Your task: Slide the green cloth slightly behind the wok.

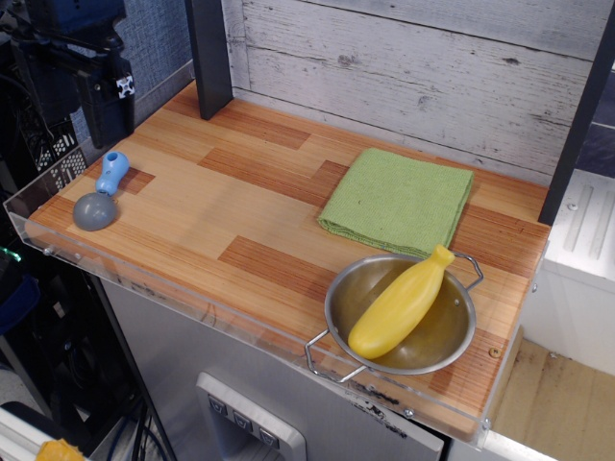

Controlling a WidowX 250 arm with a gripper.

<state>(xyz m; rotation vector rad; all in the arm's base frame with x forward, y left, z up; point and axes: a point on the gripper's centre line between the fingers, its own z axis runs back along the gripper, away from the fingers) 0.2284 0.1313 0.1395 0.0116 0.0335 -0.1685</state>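
At top left, above the far left corner of the surface (240, 206): end effector (101, 91), dark and boxy, hanging clear of everything; fingers not distinguishable, so released or clenched cannot be told. Just below it, near the left edge: grey-and-blue scoop (101, 192), blue handle pointing away toward the back, grey bowl toward the front, lying flat on the wood. Well apart to the right, toward the back wall: green cloth (399, 202), folded square, lying flat, layered edges showing along its front and right sides. Just in front of the cloth, at the front right of the surface: wok (404, 317), round and shiny, back rim close to or touching the cloth's front edge, wire loop handles at front left and back right. Inside the wok, resting diagonally: yellow banana (399, 305), tip poking over the back rim.
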